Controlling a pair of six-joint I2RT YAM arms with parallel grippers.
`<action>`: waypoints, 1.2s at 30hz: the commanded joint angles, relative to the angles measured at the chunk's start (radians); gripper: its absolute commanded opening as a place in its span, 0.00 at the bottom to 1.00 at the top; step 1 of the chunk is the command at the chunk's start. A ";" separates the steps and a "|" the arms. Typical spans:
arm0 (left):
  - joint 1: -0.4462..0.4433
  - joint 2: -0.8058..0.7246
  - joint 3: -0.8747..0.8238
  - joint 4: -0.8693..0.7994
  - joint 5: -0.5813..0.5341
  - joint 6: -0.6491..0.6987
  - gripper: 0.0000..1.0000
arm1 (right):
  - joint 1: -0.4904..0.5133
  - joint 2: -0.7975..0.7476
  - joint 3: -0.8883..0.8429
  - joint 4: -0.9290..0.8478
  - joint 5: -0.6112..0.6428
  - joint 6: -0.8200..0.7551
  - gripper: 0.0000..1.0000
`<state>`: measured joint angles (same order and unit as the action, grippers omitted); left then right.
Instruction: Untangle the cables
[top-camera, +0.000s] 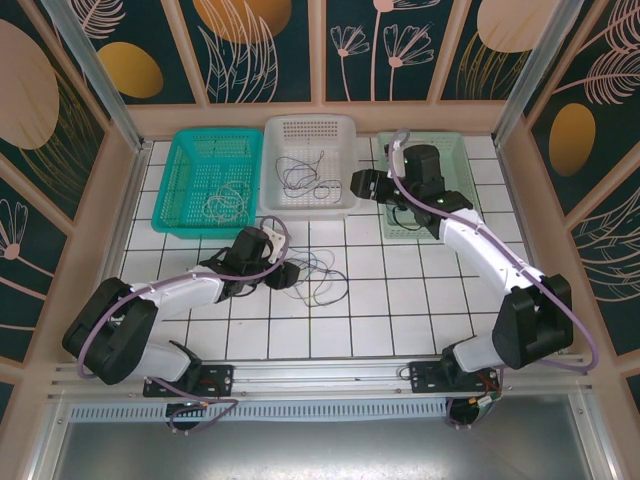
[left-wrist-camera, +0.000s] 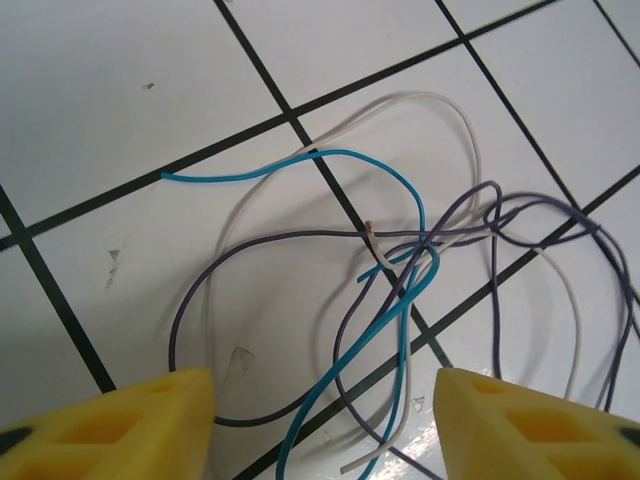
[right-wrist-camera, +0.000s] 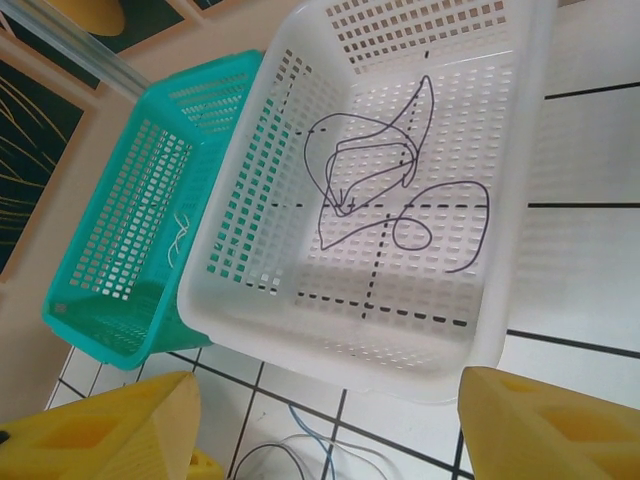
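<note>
**Q:** Where does the tangle of cables (top-camera: 318, 280) lie?

**A:** On the white tiled table (top-camera: 400, 310), near its middle, just in front of the white basket (top-camera: 310, 128). The left wrist view resolves it into a blue wire (left-wrist-camera: 345, 153), a white wire (left-wrist-camera: 420, 96) and purple wires (left-wrist-camera: 176, 330), looped loosely and crossing one another over a tile joint.

**Q:** How does the left gripper (left-wrist-camera: 325, 430) stand?

**A:** It hangs low over the left edge of the tangle. Its yellow fingers (left-wrist-camera: 130, 425) are spread. Strands of blue, white and purple wire run across the tile between them, and neither pad presses on any strand.

**Q:** And the right gripper (right-wrist-camera: 330, 430)?

**A:** It is held at the right front corner of the white basket, above the table. Its jaws stand wide apart with nothing between them.

**Q:** Are other cables separate from the tangle?

**A:** Yes. A dark cable (right-wrist-camera: 385, 170) lies in loose loops on the floor of the white basket. A pale cable (top-camera: 228, 203) lies in the teal basket (top-camera: 190, 145) to its left. A pale green basket (top-camera: 462, 160) stands to the right, partly under the right arm
</note>
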<state>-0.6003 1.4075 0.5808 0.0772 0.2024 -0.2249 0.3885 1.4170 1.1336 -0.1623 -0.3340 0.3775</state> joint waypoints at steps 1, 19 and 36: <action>0.008 0.012 0.027 0.017 0.014 0.006 0.44 | -0.004 -0.050 -0.025 0.041 0.020 0.021 0.69; 0.007 -0.143 0.181 -0.024 0.163 -0.022 0.07 | 0.201 -0.204 -0.373 0.268 0.072 0.001 0.77; 0.008 -0.228 0.323 0.134 0.196 -0.216 0.02 | 0.366 -0.198 -0.526 0.517 0.216 -0.002 0.88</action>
<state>-0.6003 1.1740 0.8440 0.1303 0.3691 -0.3855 0.7471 1.2358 0.6239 0.2890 -0.1810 0.3740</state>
